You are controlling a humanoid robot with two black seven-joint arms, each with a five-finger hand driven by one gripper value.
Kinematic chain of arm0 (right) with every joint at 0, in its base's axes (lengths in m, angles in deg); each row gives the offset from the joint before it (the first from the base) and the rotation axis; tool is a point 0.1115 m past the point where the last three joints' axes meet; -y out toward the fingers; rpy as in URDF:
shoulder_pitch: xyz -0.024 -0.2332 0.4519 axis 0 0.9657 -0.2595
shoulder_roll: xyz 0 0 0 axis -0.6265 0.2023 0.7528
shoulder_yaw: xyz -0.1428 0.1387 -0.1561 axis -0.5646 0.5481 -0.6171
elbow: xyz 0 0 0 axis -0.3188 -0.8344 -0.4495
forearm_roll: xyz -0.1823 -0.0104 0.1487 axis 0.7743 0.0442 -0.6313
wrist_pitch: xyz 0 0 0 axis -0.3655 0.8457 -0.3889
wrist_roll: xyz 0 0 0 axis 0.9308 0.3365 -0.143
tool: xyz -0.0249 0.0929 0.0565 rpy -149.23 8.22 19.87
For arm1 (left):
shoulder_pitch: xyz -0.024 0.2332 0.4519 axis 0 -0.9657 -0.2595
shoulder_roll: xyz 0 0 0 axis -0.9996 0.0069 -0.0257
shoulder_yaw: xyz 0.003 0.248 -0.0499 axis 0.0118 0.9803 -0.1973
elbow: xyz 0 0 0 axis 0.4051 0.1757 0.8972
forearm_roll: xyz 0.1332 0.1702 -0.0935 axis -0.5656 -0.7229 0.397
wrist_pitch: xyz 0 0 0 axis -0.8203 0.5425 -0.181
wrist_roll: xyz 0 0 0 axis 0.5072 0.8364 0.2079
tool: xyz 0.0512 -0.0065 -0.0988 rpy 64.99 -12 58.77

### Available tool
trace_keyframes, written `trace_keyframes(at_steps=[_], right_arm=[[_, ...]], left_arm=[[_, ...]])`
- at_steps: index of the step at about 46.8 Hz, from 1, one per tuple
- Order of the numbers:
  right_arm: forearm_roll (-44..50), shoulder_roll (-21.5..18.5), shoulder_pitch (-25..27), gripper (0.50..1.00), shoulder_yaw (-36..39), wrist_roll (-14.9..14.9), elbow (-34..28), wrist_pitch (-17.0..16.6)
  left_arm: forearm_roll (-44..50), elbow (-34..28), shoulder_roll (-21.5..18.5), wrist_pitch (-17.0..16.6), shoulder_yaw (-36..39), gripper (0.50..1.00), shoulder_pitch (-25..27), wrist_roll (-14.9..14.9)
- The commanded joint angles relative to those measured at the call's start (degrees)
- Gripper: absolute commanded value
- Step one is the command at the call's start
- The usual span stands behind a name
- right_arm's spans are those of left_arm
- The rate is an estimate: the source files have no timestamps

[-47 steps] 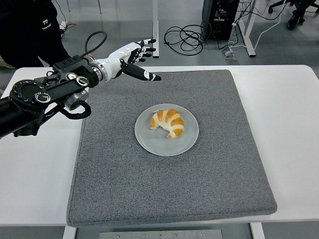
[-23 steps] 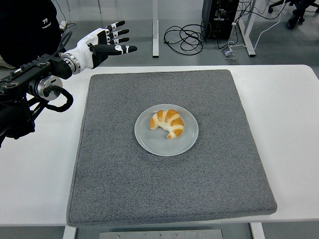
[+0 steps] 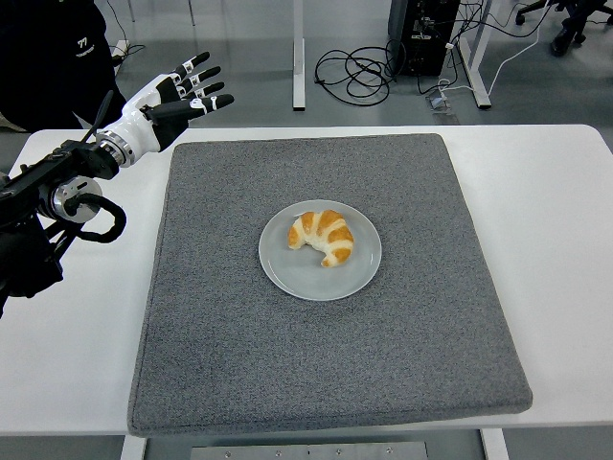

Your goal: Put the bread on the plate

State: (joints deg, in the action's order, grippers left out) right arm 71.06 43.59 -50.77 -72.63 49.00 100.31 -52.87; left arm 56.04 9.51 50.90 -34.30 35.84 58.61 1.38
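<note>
**A:** Where is the bread?

**B:** The golden-brown, crescent-shaped croissant (image 3: pixel 323 237) lies on the round, pale grey plate (image 3: pixel 320 276), which sits near the middle of the square grey felt mat (image 3: pixel 326 364) covering most of the white worktop (image 3: pixel 565 240). Nothing touches the croissant.

**A:** So what has just changed?

**B:** A second ago the left hand (image 3: pixel 179 93) reached in over the mat's far left corner, with a finger pointing toward the plate. Half a second ago it had drawn back past that corner. Now it hovers further off still, beyond the worktop's far left corner, fingers spread wide and holding nothing. The croissant and plate have not shifted across all three moments.

**A:** What does that mean for the task?

**B:** I judge the placing done: the bread rests fully inside the plate's rim, and the arm is retreating. Nothing looks left except parking the arm.

**A:** And the right hand?

**B:** Out of view.

**A:** Any writing to read?

**B:** A person in dark clothing (image 3: pixel 48 48) stands past the far left corner; a small white mark shows on the garment, too small to read. No labels on the plate, mat or worktop.
</note>
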Motion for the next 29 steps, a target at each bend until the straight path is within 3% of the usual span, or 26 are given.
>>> trace_keyframes(at_steps=[1,29], right_arm=[[0.00,0.00,0.00,1.000,0.00,0.00,0.04,-0.08],[0.00,0.00,0.00,1.000,-0.26,0.00,0.04,-0.08]], left_arm=[[-0.05,0.02,0.02,0.00,0.15,0.961,-0.80,-0.40],[-0.05,-0.07,0.19,1.40,-0.20,0.963,-3.62,-2.33]])
